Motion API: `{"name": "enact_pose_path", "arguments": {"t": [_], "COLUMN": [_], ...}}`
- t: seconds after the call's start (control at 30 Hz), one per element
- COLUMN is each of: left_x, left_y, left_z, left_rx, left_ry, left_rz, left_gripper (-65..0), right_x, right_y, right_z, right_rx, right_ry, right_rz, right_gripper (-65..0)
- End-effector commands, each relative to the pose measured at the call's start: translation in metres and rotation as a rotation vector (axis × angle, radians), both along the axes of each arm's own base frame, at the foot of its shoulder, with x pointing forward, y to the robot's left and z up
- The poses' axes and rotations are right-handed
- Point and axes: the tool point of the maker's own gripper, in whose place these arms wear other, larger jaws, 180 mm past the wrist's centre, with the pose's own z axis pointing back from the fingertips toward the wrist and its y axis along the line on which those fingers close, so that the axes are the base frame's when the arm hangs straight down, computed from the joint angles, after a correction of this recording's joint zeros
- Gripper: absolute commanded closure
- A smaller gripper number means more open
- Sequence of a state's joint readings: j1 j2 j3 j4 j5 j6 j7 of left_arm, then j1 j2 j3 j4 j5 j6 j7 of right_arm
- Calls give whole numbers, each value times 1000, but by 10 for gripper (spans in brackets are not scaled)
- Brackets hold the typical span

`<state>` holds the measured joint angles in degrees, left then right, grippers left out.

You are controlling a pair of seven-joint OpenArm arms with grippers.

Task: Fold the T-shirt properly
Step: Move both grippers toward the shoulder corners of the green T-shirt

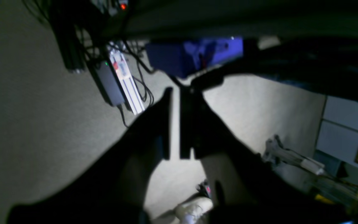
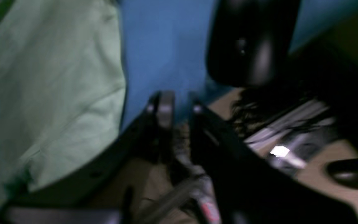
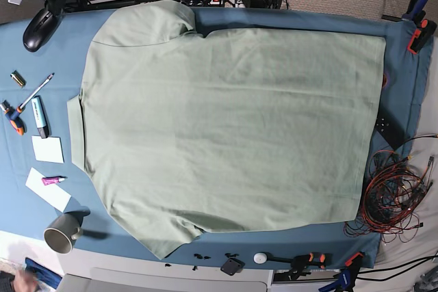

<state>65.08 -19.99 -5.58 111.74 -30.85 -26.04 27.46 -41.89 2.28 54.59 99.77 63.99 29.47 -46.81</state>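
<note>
The T-shirt (image 3: 226, 128) is pale sage green and lies spread flat over most of the blue table cloth (image 3: 400, 87), collar toward the left. My right gripper shows at the top left edge of the base view. In the right wrist view, my right gripper (image 2: 180, 105) hangs beside the table's edge. Its jaws are parted a little, with nothing between them. The T-shirt (image 2: 48, 87) lies just to its left, untouched. In the left wrist view, my left gripper (image 1: 176, 91) points down at grey carpet away from the shirt. Its dark fingers (image 1: 165, 124) are nearly together and hold nothing.
A black mouse (image 3: 37, 29) (image 2: 247, 46) sits at the table's far left corner. Pens, markers and paper notes (image 3: 48, 148) lie along the left edge, near a grey mug (image 3: 63, 232). Orange cables (image 3: 393, 196) are piled at the right. Clamps (image 3: 417, 29) grip the cloth's edges.
</note>
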Motion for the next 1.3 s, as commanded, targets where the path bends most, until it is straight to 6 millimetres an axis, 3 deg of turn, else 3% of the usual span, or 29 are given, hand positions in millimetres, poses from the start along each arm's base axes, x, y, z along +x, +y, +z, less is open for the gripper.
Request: {"name": "enact_pose_path", "arguments": {"t": [0.0,0.2,0.47,0.6,0.8,0.93,1.03,1.27], "left_x": [-2,4,7,12,24,27,27,27], "left_y": [-2,0,4,7,7,7,7,8], "left_z": [4,1,-1,-3,-4,-4,-4,-6], "left_rx": [-7,10,28,45,46,47,46,63], "left_ry": [-6,-26,-26,-31,-61,-67,-67,-74], "left_rz": [-17,-33,-11,5,5,5,5,-11], "left_gripper": [-57,-57,-57,-57,-57,-57,-57,-57], "right_x": [6,19,27,28,42,53,57,49], "right_y": [-1,7,-2,2,36,75,96,108], "right_z": [9,13,17,15,-1,-24,-35,-44], "right_rx": [11,100,16,15,55,82,102,140], "right_ry": [-46,-114,-161,-151,-107,-54,-28,16], "right_rz": [0,3,-33,-3,140,252,299,310], "right_gripper": [-126,-126,-126,-126,-138,-267,-271,-271]}}
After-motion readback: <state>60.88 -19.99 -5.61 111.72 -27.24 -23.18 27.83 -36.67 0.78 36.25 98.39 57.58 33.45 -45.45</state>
